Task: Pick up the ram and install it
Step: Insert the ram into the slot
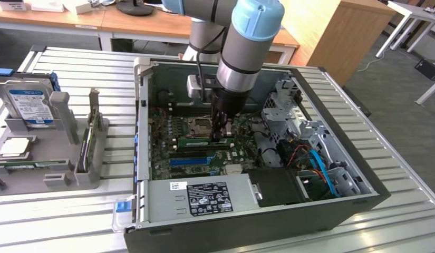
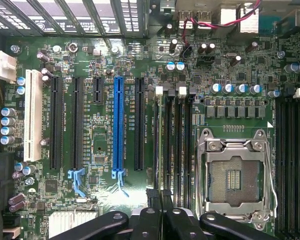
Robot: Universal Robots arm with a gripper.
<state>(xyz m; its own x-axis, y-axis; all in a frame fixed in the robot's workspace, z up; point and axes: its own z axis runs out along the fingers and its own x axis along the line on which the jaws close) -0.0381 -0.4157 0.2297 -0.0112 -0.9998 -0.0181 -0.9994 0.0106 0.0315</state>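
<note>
While the arm [image 1: 240, 47] reaches down into the open computer case [image 1: 273, 219], the claw [image 1: 219, 137] sits low over the motherboard [image 2: 140, 55], at the bank of black memory slots. Claw all but closed: black fingertips [image 2: 151, 196] drawn close together, only a sliver between them, pinched on the top edge of the ram [image 1: 200, 141].

Ram stands on edge, lengthwise along one of those slots, between the CPU socket [image 2: 233, 172] and the long blue slot [image 2: 118, 125]. Grip falls toward the stick's end on the exterior view's right. Green board and dark chips visible along its side. Cannot tell whether it is pressed fully home.

Power supply [image 1: 203, 197] with a black label lies at the case's near side. On the bench [image 1: 76, 226], at the exterior view's left and well apart from the case, a grey holder [image 1: 63, 182] carries a hard drive [image 1: 27, 105] and an upright card [image 1: 88, 137] with a metal bracket
</note>
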